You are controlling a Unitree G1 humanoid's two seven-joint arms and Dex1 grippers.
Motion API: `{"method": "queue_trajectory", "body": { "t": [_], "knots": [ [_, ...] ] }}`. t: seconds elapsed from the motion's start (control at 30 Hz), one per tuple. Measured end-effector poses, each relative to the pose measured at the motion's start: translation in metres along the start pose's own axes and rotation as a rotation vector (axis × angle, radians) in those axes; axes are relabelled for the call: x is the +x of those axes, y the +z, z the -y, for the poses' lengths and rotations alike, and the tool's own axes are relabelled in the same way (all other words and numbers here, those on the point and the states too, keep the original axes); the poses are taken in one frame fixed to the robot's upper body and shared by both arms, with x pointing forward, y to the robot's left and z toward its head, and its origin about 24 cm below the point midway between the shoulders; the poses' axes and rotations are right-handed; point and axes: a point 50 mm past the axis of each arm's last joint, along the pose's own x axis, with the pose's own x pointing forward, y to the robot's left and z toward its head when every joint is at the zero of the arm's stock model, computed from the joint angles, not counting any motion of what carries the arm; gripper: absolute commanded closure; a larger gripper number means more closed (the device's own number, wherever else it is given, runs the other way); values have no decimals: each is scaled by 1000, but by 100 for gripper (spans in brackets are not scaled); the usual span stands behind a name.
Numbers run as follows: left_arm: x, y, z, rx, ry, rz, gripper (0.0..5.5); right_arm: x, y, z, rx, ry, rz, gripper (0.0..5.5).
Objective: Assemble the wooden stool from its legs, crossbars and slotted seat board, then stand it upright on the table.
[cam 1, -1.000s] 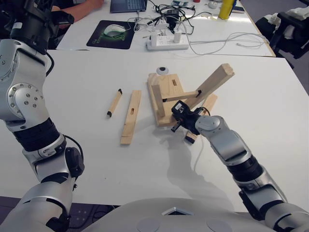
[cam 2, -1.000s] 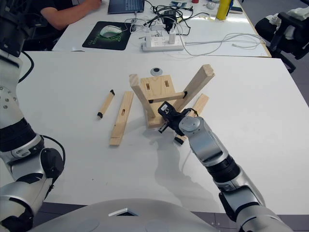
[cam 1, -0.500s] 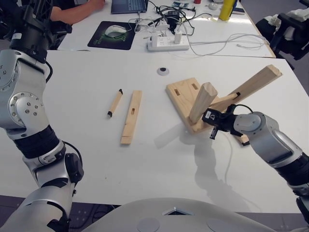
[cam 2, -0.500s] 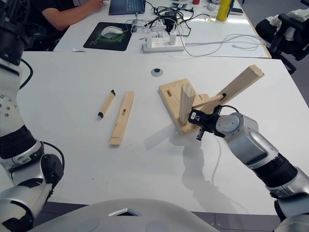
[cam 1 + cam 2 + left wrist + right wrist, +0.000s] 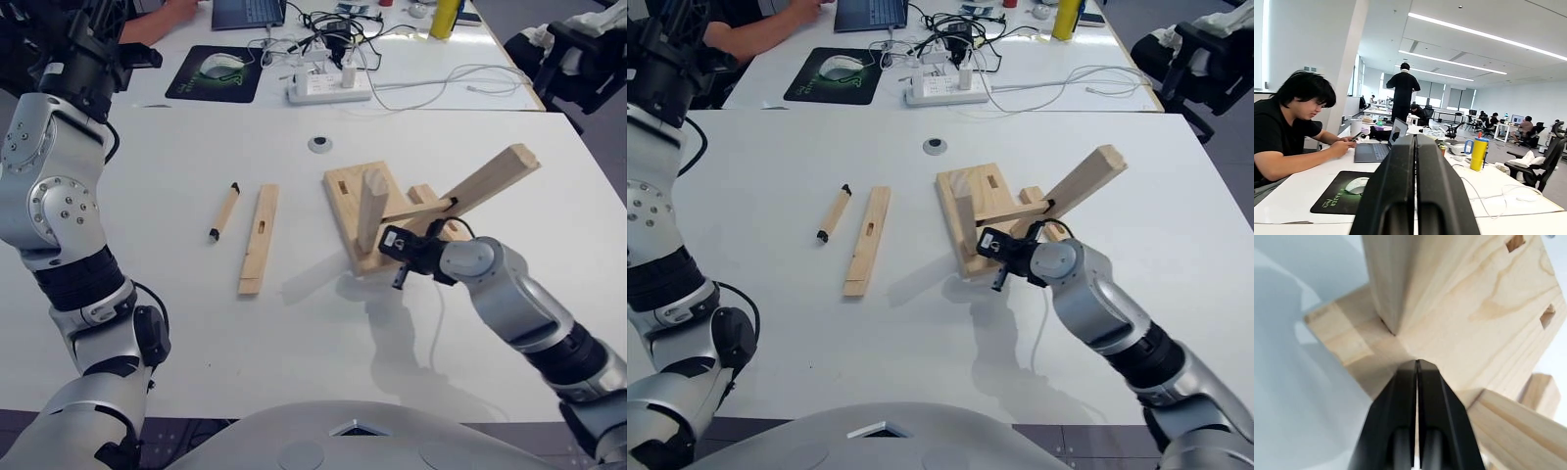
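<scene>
Left gripper (image 5: 1416, 139) is hovering high over the white table's (image 5: 176, 147) ten o'clock corner, black fingers pressed together. A short round wooden dowel with a black tip (image 5: 224, 211) and a flat slotted wooden crossbar (image 5: 258, 238) are lying at nine o'clock of the pale slotted wooden seat board (image 5: 345, 188). The board is lying there with one short wooden leg (image 5: 369, 208) sticking up and a long wooden leg (image 5: 487, 179) slanting toward two o'clock. Right gripper (image 5: 1417, 364), fingers closed tight, is touching the board's five o'clock edge.

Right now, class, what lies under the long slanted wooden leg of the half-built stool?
A loose pale wooden block lies on the white table beneath the slanted leg. The leg and thin crossbar cover its middle, so its full length cannot be seen.
</scene>
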Motion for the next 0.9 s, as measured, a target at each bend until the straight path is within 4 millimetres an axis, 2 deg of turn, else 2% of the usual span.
{"method": "queue_trajectory", "body": {
  "t": [0.13, 0.23, 0.3, 0.4, 0.53, 0.63, 0.7, 0.8, 0.87, 0.9],
  "knots": [
    [3, 1, 1, 4, -16, -1, 548, 16, 23, -21, 192, 189, 132, 550],
    [6, 1, 2, 7, -26, -5, 548, 13, 29, -31, 322, 311, 164, 550],
    [5, 3, 1, 17, -22, -1, 548, 6, 22, -27, 363, 331, 146, 550],
    [-1, 9, -3, 39, -2, 20, 548, -14, 4, -6, 411, 278, 83, 550],
    [-10, 9, -9, 54, 34, 18, 548, -42, 1, 6, 433, 302, 115, 550],
    [-19, 11, -15, 65, 72, 24, 548, -63, -9, 16, 397, 301, 70, 550],
    [-21, 10, -17, 65, 83, 22, 548, -66, -17, 19, 396, 286, 32, 550],
    [-21, 10, -17, 62, 80, 21, 548, -58, -30, 18, 416, 268, 0, 550],
    [-20, 10, -16, 62, 76, 18, 548, -52, -30, 13, 436, 273, 21, 550],
    [-19, 8, -15, 60, 70, 11, 548, -44, -26, 3, 469, 299, 75, 550]
  ]
}}
